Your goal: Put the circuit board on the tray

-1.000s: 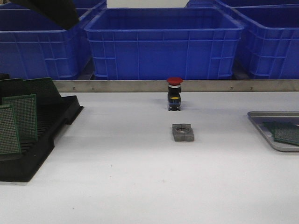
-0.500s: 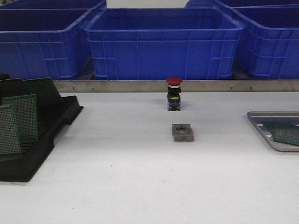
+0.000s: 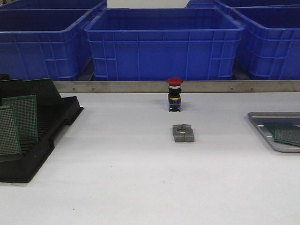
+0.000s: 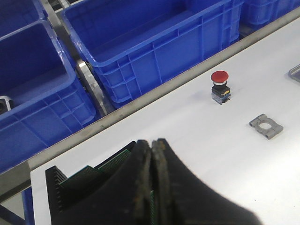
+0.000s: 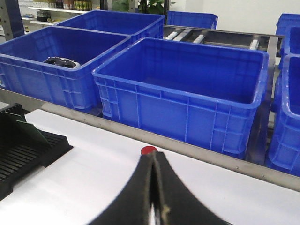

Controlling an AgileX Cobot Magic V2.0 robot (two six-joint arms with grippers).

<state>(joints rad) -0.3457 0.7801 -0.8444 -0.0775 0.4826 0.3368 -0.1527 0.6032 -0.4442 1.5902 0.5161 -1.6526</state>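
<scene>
The silver-grey tray (image 3: 274, 114) lies at the table's right edge, cut off by the frame. A green circuit board (image 3: 287, 133) lies flat in it. Several more green circuit boards (image 3: 21, 117) stand in the black slotted rack (image 3: 47, 136) at the left. Neither gripper shows in the front view. In the left wrist view my left gripper (image 4: 152, 146) is shut and empty, high above the rack's boards (image 4: 93, 171). A corner of the tray (image 4: 295, 72) shows there. In the right wrist view my right gripper (image 5: 153, 159) is shut and empty above the table.
A red push button (image 3: 175, 93) stands mid-table at the back, with a grey metal block with a hole (image 3: 183, 133) in front of it. Big blue crates (image 3: 164, 42) stand behind a metal rail (image 3: 140, 86) along the table's far edge.
A dark arm part at the front view's top left one second ago has left the frame. Nothing on the table has moved.
</scene>
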